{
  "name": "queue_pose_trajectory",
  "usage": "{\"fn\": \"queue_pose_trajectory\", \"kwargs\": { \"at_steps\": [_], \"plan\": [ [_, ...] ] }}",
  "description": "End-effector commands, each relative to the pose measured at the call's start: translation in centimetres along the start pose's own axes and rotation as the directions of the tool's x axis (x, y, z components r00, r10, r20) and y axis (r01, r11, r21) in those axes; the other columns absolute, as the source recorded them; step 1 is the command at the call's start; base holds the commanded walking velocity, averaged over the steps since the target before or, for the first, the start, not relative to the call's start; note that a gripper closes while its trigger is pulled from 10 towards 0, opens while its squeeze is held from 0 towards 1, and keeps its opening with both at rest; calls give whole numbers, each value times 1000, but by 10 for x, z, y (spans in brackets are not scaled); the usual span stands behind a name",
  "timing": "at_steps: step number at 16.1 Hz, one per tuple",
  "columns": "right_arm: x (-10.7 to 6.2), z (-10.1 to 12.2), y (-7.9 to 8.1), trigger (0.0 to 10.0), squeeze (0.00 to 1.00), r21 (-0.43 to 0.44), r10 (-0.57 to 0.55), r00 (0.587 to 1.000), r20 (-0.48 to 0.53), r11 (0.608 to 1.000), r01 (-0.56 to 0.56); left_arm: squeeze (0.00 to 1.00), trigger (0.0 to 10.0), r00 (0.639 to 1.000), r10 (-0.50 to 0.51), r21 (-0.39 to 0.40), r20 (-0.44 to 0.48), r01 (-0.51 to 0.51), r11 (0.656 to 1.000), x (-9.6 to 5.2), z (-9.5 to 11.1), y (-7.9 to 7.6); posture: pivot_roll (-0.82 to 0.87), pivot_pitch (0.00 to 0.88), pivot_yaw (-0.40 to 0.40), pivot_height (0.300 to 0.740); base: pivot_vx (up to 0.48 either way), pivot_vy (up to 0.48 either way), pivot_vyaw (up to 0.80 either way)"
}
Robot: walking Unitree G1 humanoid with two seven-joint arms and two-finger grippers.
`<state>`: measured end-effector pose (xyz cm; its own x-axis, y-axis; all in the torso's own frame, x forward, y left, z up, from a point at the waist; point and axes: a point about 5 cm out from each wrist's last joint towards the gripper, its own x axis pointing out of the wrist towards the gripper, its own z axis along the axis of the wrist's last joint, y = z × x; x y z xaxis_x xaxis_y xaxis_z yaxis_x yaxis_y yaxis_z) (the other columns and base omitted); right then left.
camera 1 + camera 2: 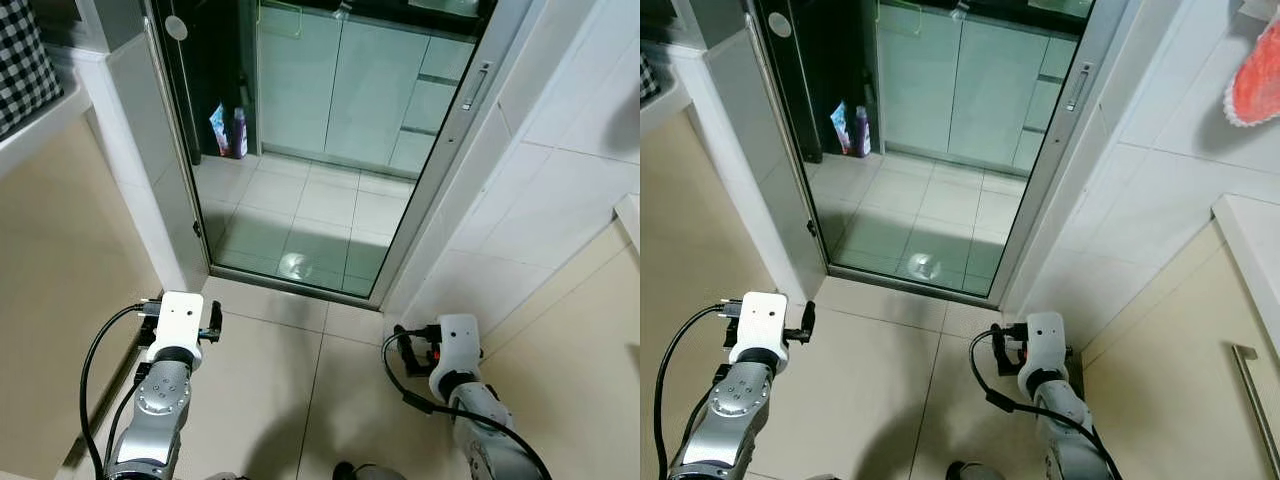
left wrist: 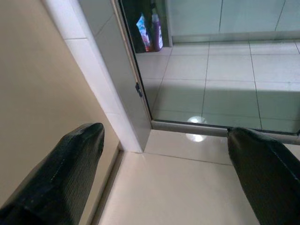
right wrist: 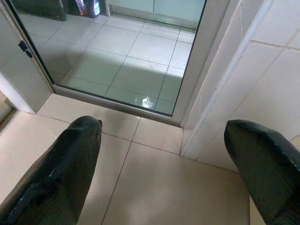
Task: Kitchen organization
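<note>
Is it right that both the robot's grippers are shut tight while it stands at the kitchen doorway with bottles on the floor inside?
Not quite: both grippers are open. The left wrist view shows the left gripper with its fingers wide apart, and the right wrist view shows the same for the right gripper. The rest holds: it faces the doorway, with bottles on the floor inside.

Head stereo looks down at doorway threshold (image 1: 290, 283), wrist cameras low, sharing it

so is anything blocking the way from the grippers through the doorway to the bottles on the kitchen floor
Yes, a closed glass door does. The left gripper and right gripper hang open before the doorway threshold; behind the glass, bare tiles run to the bottles by the cabinets.
</note>
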<state>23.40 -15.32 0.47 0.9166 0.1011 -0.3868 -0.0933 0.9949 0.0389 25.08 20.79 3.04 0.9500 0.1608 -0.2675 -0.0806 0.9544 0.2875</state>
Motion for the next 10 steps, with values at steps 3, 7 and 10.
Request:
{"fn": "queue_pose_trajectory", "kwargs": {
  "at_steps": [3,7,10],
  "plan": [
    [1,4,-4,10000,0,16,-15,1000,27,1000,15,0,10000,1000,0,1,2,0,1000,1,1,-3,48,51,-83,740,0,0,0],
    [2,5,-4,10000,0,19,-14,999,34,1000,13,0,10000,1000,9,-1,7,-9,1000,2,1,-3,50,50,-84,740,0,0,0],
    [2,5,-5,10000,0,17,-14,999,37,1000,14,0,10000,1000,13,-4,10,-13,1000,2,1,-3,48,48,-90,740,0,0,0]
  ]
}}
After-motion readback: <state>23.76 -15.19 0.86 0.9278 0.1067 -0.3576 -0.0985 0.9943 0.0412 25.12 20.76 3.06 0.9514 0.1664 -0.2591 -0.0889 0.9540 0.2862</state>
